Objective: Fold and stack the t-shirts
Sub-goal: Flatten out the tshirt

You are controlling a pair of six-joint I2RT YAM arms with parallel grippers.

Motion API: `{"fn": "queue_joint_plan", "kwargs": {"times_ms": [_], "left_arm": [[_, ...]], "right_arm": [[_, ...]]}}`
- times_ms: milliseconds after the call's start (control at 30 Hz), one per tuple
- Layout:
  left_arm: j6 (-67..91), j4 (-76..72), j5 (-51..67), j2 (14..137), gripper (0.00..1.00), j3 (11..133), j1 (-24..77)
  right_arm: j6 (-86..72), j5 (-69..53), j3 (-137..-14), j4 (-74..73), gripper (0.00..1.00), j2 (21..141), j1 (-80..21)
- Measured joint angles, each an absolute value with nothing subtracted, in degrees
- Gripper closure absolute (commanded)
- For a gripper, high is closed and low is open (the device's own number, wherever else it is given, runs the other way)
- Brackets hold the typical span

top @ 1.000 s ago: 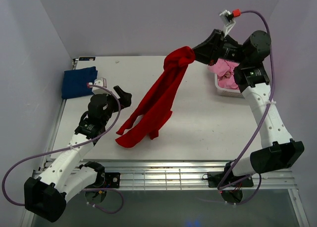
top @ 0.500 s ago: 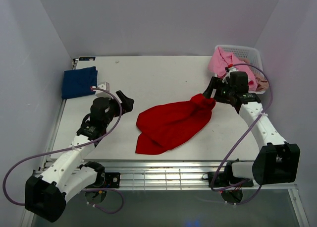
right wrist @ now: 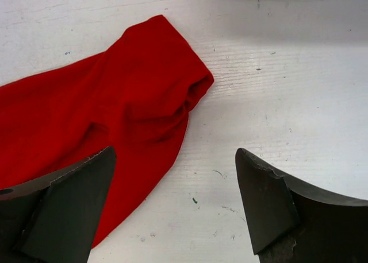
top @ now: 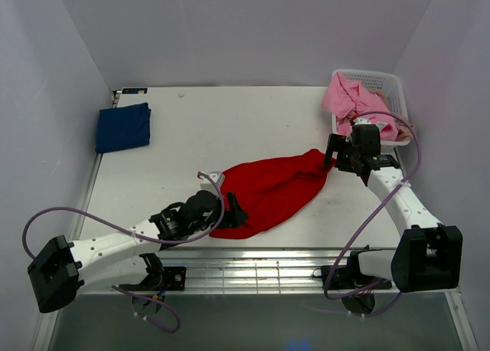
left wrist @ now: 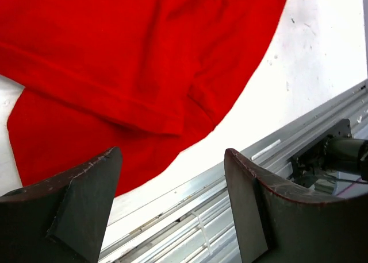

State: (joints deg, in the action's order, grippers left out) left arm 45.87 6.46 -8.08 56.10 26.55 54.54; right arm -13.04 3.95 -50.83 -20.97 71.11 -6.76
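Low in the frame, the left gripper (top: pixel 236 211) hangs with jaws apart over the near edge of the red t-shirt (top: pixel 268 188), which lies crumpled at centre. The right gripper (top: pixel 330 153), jaws spread and empty, sits at the shirt's right tip. A navy t-shirt (top: pixel 122 127) lies upper left, and a pink t-shirt (top: pixel 348 100) spills from the basket (top: pixel 389 83) upper right.

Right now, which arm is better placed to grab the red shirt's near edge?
Left, probably. The left claw hovers open right over the shirt's near hem; the right claw sits open at the far tip, near the basket.
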Motion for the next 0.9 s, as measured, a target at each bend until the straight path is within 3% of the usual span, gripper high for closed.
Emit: {"fn": "queue_joint_plan", "kwargs": {"times_ms": [467, 900], "left_arm": [[54.2, 9.1, -20.6, 72.8, 0.18, 31.5, 65.7], [55.8, 5.5, -28.0, 68.8, 0.18, 30.0, 66.2]], "right_arm": [[-11.5, 4.4, -48.9, -20.5, 0.10, 70.4, -6.8], [-10.5, 4.3, -48.8, -20.5, 0.10, 68.4, -6.8]]}}
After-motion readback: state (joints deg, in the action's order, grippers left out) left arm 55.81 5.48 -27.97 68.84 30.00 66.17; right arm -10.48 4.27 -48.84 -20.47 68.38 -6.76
